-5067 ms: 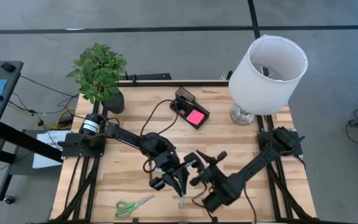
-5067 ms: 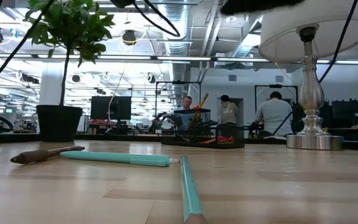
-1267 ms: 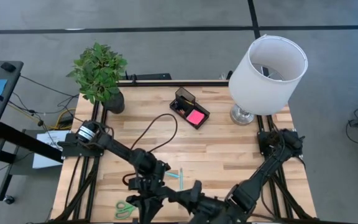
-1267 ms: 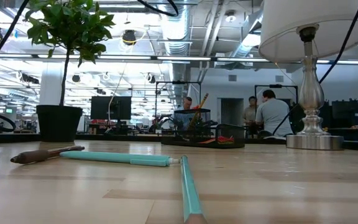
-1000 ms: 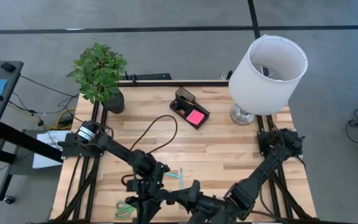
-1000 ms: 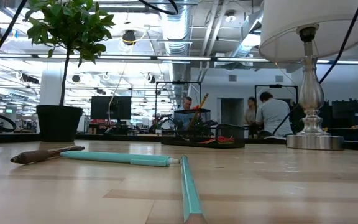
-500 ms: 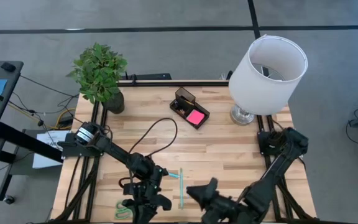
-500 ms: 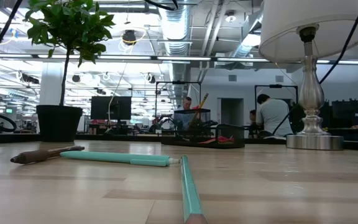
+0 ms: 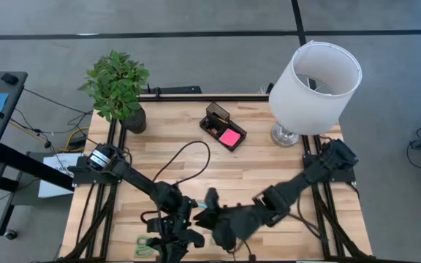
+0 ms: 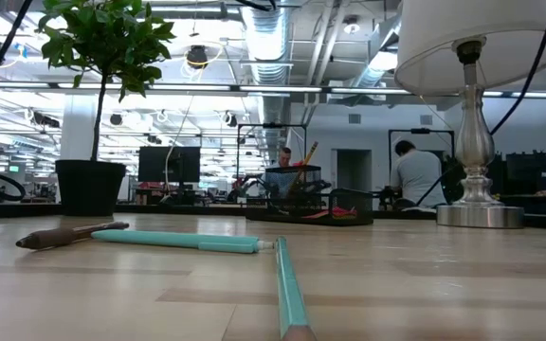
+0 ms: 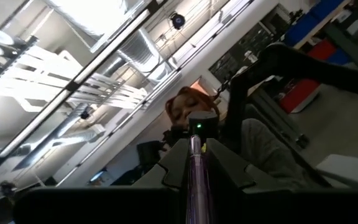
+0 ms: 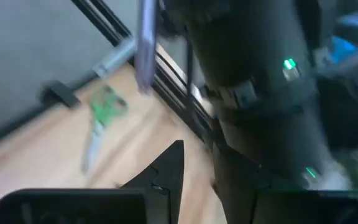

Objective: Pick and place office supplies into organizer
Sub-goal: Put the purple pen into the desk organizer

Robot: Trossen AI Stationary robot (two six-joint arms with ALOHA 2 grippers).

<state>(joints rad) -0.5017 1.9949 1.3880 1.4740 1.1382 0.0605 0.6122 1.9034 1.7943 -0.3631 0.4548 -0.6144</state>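
While the left pincer (image 9: pixel 172 235) remains raised at the near edge of the tabletop (image 9: pixel 269 183), left of centre, the right arm has swung in half a second from the near edge toward the middle. The right pincer (image 9: pixel 214 213) now hangs just beside the left one, over the spot where the two teal pens (image 10: pixel 287 289) lie. The left wrist view looks up at the ceiling, and a violet pen (image 11: pixel 195 171) runs straight between the left arm's fingers, so this pincer appears closed on it. The right pincer is partly open.

Judged from this closing-in, a handover of the pen or a reach for the teal pens is being prepared. No item is on its way to the organizer yet. The organizer (image 9: pixel 216 119) stands near the far edge, about mid-width and well apart from both arms, with the pink sticky-note pad (image 9: pixel 231 137) in its low tray.

The green-handled scissors (image 12: pixel 101 118) lie by the near edge, near the left arm. A lamp (image 9: pixel 314 77) at the far right corner, a potted plant (image 9: pixel 115 88) at the far left corner and a looping black cable (image 9: pixel 188 157) border the route to the organizer. A person (image 10: pixel 415 178) stands in the room behind.
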